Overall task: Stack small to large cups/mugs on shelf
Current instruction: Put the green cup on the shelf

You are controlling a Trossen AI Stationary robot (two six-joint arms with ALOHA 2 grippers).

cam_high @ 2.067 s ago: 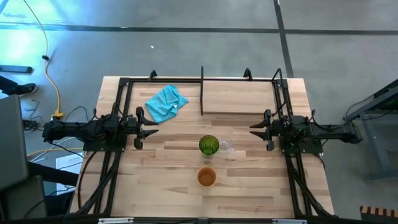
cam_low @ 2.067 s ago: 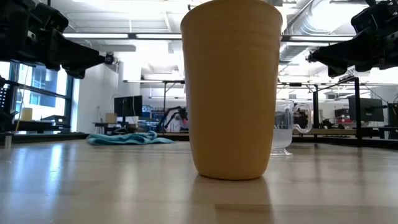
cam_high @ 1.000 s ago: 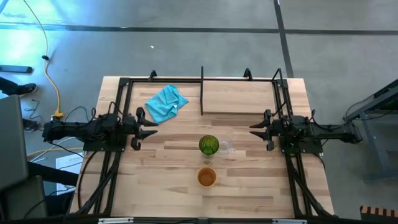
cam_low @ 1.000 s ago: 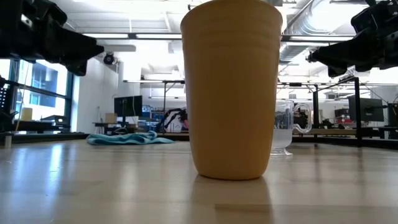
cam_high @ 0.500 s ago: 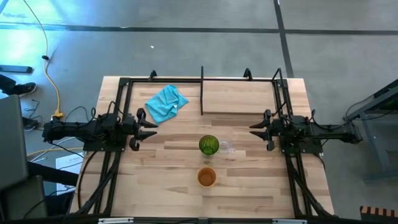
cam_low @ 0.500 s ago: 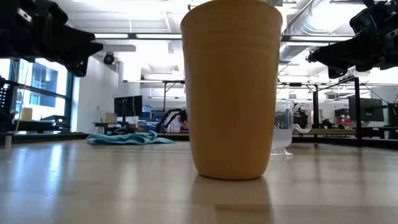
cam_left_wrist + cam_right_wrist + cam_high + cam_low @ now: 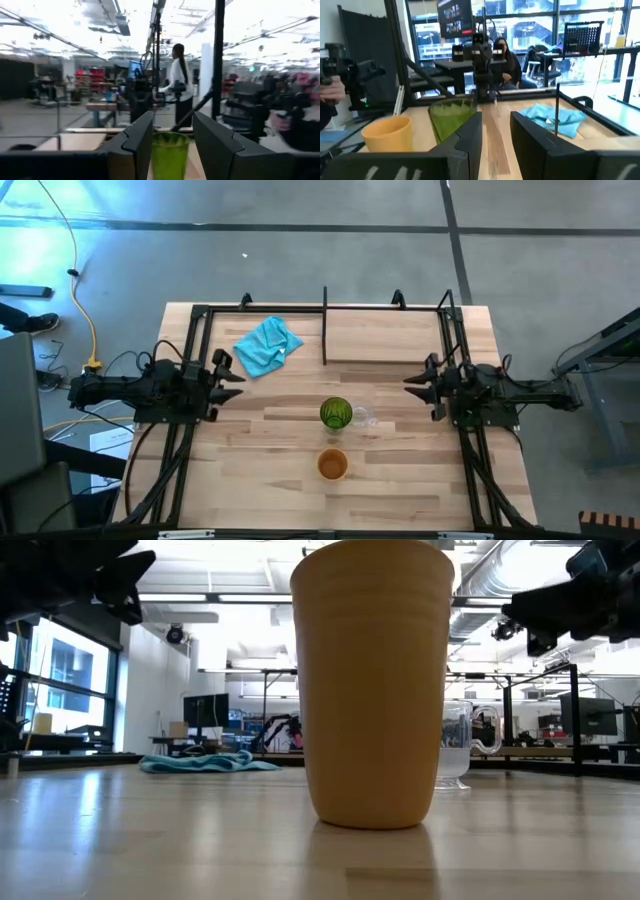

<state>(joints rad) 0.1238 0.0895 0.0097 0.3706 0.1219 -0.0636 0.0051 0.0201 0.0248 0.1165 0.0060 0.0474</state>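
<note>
The green ribbed tumbler [image 7: 336, 414] stands upright on the tabletop's middle, and the tiny clear glass [image 7: 362, 418] stands close beside it on its right. The orange cup [image 7: 332, 465] stands nearer the near edge and fills the low view [image 7: 372, 680]. The shelf board [image 7: 385, 335] lies at the far edge, with its black divider [image 7: 325, 325] upright. My left gripper [image 7: 228, 377] hovers open over the table's left side. My right gripper [image 7: 412, 385] hovers open over the right side. The tumbler [image 7: 169, 155] shows far off between my left fingers.
A crumpled blue cloth [image 7: 268, 345] lies on the table left of the divider. Black arm frames [image 7: 190, 360] run along both sides of the table. Bare wood lies around the cups. People stand in the room beyond the table.
My left gripper has risen and drawn back a little toward the table's left edge. My right gripper has risen slightly. The cups, the cloth and the shelf stand where they were.
</note>
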